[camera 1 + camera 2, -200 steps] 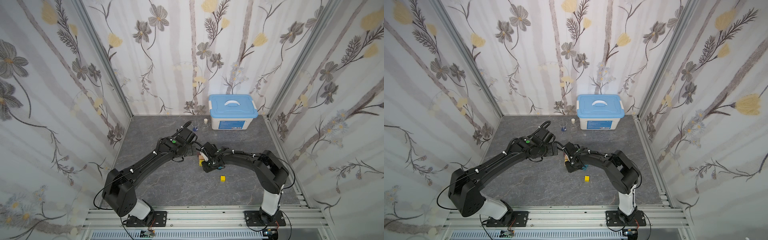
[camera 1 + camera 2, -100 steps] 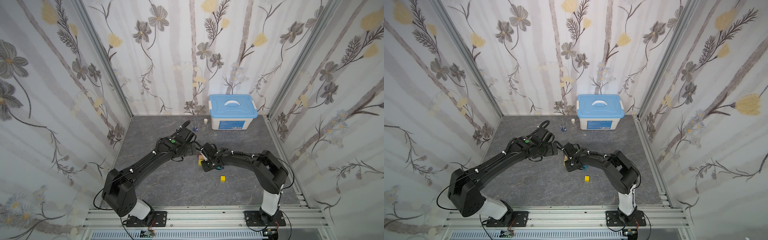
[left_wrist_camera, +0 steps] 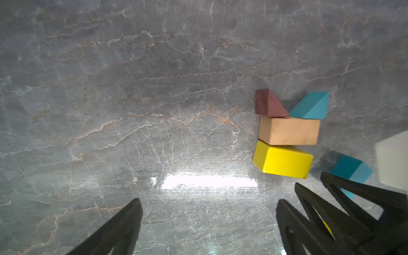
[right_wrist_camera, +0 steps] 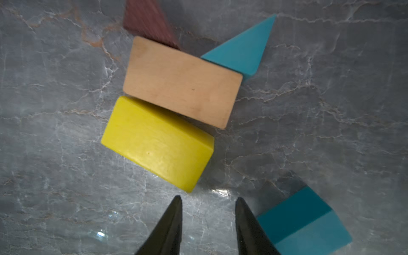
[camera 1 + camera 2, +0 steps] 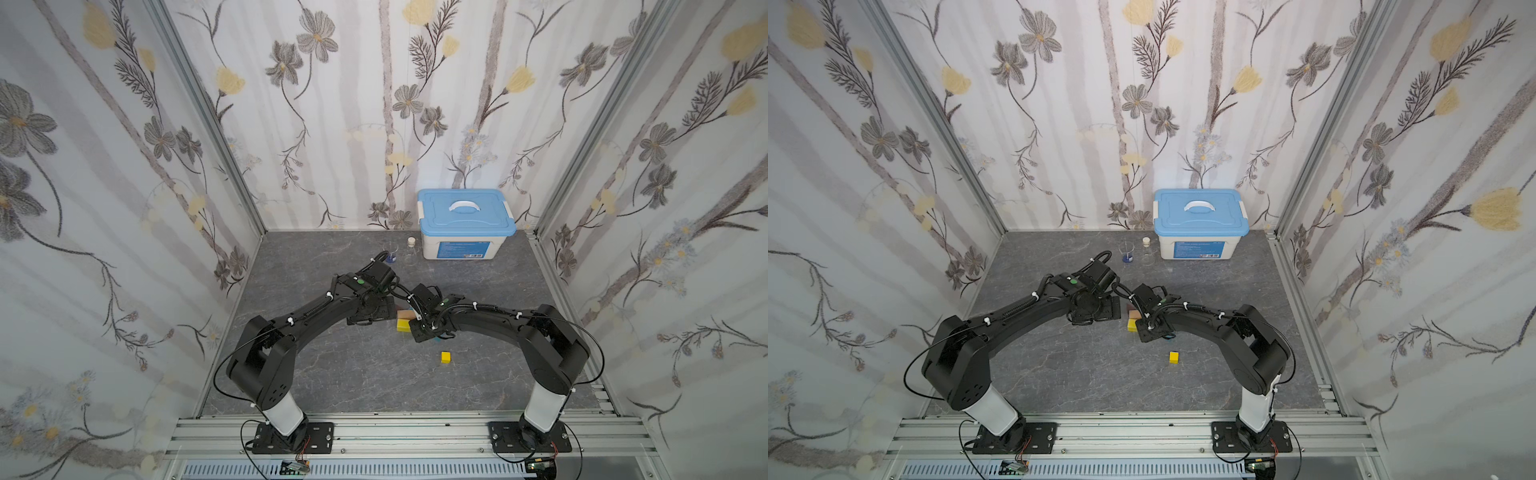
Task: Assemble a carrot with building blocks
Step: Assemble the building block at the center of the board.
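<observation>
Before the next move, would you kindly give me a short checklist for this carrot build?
1. Right gripper empty, jaws apart: ok.
2. Left gripper empty, jaws wide: ok.
3. Yellow bar square against tan bar: not ok, skewed.
4. Teal bar joined to yellow bar: not ok, lies apart.
5. Yellow cube free to pick: ok, stands alone.

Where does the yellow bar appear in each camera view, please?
In a top view: the yellow bar lies beyond the yellow cube, beside the tan bar.
In a top view: the yellow bar lies beside the tan bar.
Left wrist: the yellow bar touches the tan bar.
Right wrist: the yellow bar lies between the tan bar and the right gripper.
Shared landmark: the tan bar.
</observation>
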You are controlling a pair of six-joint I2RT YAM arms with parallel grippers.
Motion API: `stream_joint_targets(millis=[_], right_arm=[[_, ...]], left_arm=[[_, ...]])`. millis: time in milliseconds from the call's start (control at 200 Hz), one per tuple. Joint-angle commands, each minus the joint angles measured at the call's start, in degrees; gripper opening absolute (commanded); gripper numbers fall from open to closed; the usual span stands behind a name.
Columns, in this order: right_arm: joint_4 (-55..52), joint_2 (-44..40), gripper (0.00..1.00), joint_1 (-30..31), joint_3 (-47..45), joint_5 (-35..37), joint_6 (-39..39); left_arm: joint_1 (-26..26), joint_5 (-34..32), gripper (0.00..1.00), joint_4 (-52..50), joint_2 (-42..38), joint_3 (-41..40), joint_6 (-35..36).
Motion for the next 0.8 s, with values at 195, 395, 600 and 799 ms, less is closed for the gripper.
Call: stream_joint_targets(millis=[195,395,600,799], right_arm=[[0.55,1.53,0.4,-0.65,0.58,1.6,1.53],[0.91,1.77,0.4,-1.4,0.92,1.38,1.33],[1.01,2.14,0.4,-1.59,1.28,0.88,1.4],[1.03,0.88,0.4,-1.45,0.7,-1.32,1.7]], left_arm=[[-0.01,2.52,0.97,0.03,3.45,-0.56,-0.11],[0.03,2.97,0.96,-0.41,5.32,-1.22,-0.06],[-0.06,3.25,0.97,0.45,7.52,-1.7,0.21],[0.01,1.25,0.97,0.18,7.82,-1.65,0.08]])
